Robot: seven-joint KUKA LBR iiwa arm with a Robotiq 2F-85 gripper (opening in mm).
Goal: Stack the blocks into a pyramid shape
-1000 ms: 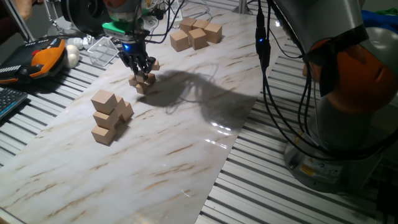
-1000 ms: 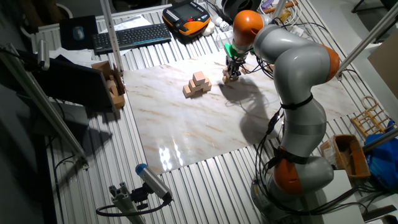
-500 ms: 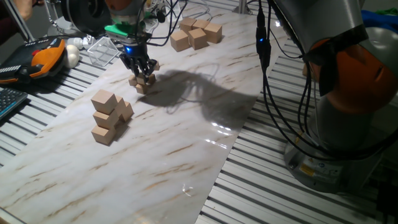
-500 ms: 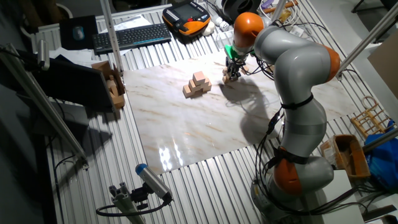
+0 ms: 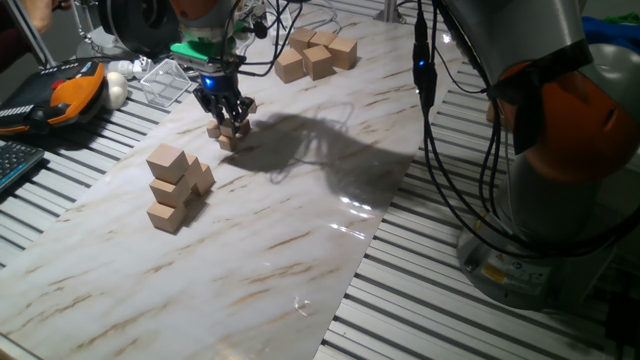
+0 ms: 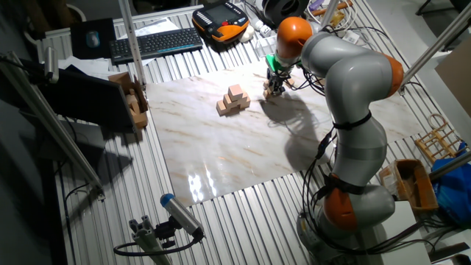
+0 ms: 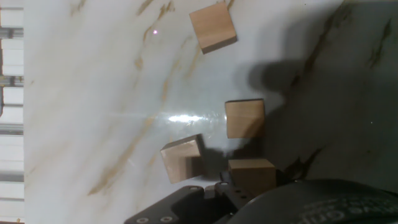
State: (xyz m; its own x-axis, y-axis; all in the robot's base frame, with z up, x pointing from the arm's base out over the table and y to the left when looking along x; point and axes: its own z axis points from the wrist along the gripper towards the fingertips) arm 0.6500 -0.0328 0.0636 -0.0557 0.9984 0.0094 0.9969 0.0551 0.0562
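Several tiny tan blocks lie at the far left of the marble sheet. In the fixed view about four sit together [image 5: 221,135] and one lies apart behind them [image 5: 250,104]. My gripper [image 5: 231,121] hangs just over the cluster, also seen in the other fixed view [image 6: 274,87]. In the hand view a block [image 7: 251,176] sits right at the fingers, looks slightly larger than the others and seems held. Two more blocks [image 7: 244,118] [image 7: 182,158] lie close to it, and another [image 7: 212,26] lies farther off. The fingertips themselves are hidden.
A pile of medium tan cubes [image 5: 176,186] stands in front of the gripper, also in the other fixed view [image 6: 234,99]. Large cubes [image 5: 315,52] sit at the sheet's far end. A clear plastic box [image 5: 165,80] and an orange pendant [image 5: 70,88] lie off the sheet's left edge.
The gripper has lowered slightly over the small blocks. The blocks on the sheet have not moved.
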